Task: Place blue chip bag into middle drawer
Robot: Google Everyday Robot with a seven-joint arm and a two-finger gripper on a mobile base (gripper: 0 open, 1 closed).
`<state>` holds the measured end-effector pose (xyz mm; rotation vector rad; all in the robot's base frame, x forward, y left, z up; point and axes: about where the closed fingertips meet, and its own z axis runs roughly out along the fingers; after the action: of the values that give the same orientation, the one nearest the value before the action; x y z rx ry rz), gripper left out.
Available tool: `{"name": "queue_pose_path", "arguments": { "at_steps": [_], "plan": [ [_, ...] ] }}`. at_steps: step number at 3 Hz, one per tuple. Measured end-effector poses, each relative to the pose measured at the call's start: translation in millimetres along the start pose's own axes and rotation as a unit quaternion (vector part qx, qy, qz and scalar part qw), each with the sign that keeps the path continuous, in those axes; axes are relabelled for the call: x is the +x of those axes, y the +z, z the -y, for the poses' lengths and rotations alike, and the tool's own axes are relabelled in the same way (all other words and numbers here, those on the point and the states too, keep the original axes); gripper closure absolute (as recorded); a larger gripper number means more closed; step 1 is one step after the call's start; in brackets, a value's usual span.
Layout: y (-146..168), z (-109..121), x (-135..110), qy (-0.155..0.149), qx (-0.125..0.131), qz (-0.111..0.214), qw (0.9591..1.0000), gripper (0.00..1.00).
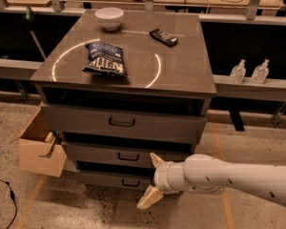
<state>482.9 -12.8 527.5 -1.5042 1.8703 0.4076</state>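
Blue chip bag (106, 59) near front-left edge of tabletop (181, 66). End effector (151, 179) released, empty, low, hiding right part of shut middle drawer (109, 154).

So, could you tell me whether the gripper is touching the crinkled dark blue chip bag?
Apart. The camera view shows the open gripper low by the grey drawer fronts, while the blue chip bag lies up on the grey cabinet top.
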Motion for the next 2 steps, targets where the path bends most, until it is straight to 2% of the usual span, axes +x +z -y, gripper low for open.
{"name": "queue_pose_path", "arguments": {
  "at_steps": [1, 2],
  "plan": [
    [7, 5, 4, -0.003, 0.010, 0.002, 0.9999, 0.00],
    [22, 32, 12, -0.015, 0.032, 0.009, 0.9994, 0.00]
  ]
}}
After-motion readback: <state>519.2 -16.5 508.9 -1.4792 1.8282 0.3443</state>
